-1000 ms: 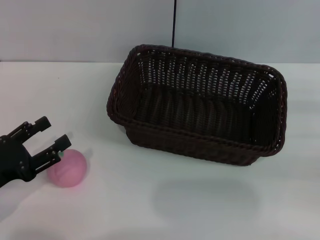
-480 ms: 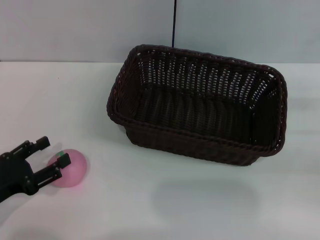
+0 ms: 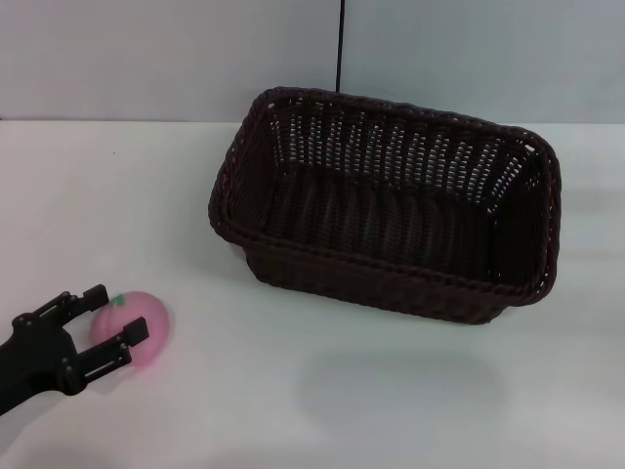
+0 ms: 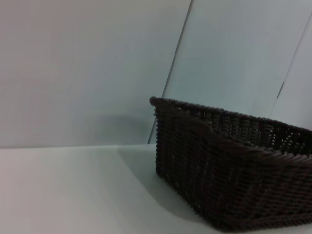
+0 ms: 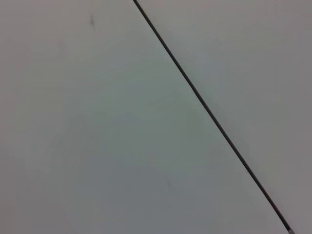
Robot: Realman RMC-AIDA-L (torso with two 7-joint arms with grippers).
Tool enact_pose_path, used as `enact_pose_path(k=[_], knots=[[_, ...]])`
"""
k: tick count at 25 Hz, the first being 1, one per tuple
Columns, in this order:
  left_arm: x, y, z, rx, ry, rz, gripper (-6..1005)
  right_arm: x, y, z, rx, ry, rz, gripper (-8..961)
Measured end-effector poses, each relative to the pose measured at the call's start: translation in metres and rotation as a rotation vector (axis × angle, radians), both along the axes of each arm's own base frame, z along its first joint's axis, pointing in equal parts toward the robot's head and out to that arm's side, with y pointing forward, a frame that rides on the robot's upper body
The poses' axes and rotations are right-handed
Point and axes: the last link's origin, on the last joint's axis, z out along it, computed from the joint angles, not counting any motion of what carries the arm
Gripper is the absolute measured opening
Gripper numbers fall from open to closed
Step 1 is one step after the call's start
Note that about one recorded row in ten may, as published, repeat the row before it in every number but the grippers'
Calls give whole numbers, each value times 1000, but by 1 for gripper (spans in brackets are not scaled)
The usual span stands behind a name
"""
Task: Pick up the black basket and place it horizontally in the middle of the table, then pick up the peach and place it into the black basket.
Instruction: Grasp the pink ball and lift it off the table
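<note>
The black basket point(image 3: 391, 220) stands upright on the white table point(image 3: 322, 391), right of centre toward the back; it also shows in the left wrist view point(image 4: 234, 161). It is empty. The pink peach point(image 3: 142, 322) lies on the table at the front left. My left gripper point(image 3: 114, 315) is open with one finger on each side of the peach, low at the table. The peach does not show in the left wrist view. My right gripper is out of view.
A grey wall with a thin dark vertical seam point(image 3: 341, 44) stands behind the table. The right wrist view shows only pale wall with a dark line point(image 5: 209, 117).
My left gripper has dropped lower and moved forward, so its open fingers now straddle the peach. The peach and the basket have not moved.
</note>
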Motion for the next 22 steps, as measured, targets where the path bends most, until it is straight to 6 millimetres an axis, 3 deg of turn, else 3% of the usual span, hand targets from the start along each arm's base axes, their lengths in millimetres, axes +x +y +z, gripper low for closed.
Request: enact_pose_path(k=[19,22], knots=[[1,-1,-7,-31,5,0,646,6,-4,-3,-10,11,-28,458],[1,-1,-8,-35,5,-2,531,6,-4,-4,-10,12,-29,458]])
